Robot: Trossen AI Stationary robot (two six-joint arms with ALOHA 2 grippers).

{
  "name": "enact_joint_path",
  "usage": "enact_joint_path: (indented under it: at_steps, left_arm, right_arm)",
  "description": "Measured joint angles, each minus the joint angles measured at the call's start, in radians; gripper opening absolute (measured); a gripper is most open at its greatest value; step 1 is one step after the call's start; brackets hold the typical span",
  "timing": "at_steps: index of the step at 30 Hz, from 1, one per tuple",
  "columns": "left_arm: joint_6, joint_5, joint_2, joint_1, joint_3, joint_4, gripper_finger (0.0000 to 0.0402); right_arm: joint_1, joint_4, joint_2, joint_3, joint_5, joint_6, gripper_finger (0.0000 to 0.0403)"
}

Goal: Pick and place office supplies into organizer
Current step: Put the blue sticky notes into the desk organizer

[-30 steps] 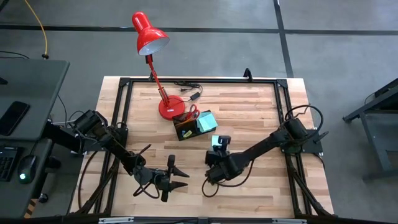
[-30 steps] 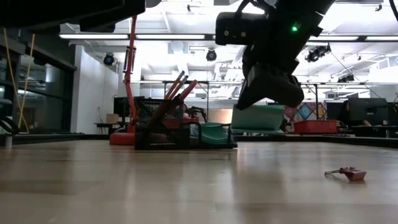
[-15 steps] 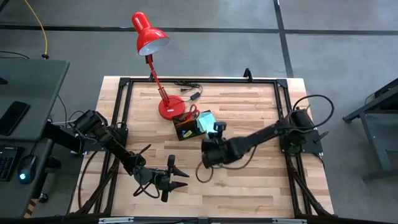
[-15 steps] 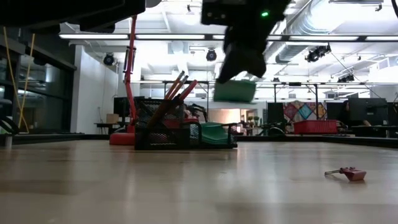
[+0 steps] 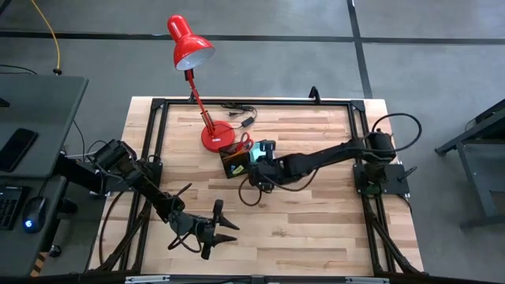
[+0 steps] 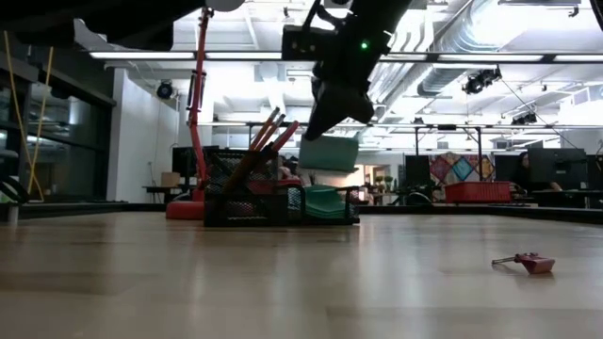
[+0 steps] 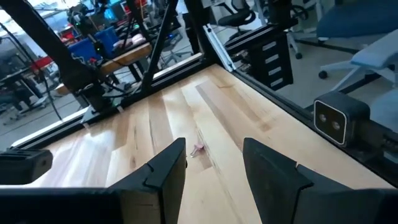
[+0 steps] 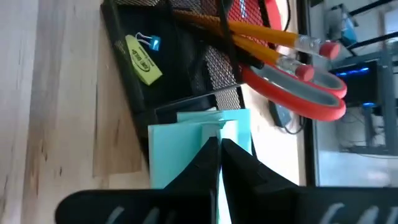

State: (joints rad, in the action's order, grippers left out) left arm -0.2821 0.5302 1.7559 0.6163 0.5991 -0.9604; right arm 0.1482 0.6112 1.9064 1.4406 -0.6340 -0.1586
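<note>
High view: right end effector [image 5: 256, 160] sits over the organizer [image 5: 234, 164] by the lamp base [image 5: 216, 138]; left end effector [image 5: 223, 229] partly open, well above the counter [image 5: 331, 229]. Low view: we see the teal pad [image 6: 329, 153] held above the organizer. Right wrist: fingers [image 8: 202, 163] pinch the pad; scissors [image 8: 292, 93], pencils [image 8: 261, 40] inside.

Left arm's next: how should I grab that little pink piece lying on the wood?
Pinch the pink piece across its thicker body, not the thin stem, coming straight down with the left gripper: it lies flat on the table with nothing beside it.
</note>
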Motion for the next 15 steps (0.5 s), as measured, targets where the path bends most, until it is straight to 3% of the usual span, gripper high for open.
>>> enact_joint_path:
  at_steps: [5,9,12,15]
  left_arm:
    - [0.009,-0.004,0.000,0.000,0.000,0.003,0.0152]
    - [0.009,-0.007,0.000,0.000,0.000,0.005,0.0152]
    - [0.008,-0.007,0.000,0.000,0.000,0.005,0.0152]
    - [0.002,-0.007,0.000,0.000,0.000,0.006,0.0152]
  right_arm:
    - [-0.034,-0.038,0.000,-0.042,0.005,-0.026,0.0000]
    - [-0.065,-0.148,0.000,-0.116,0.093,-0.039,0.0000]
    - [-0.074,-0.206,0.001,-0.166,0.067,-0.053,0.0000]
    - [-0.088,-0.266,0.001,-0.203,0.117,-0.063,0.0000]
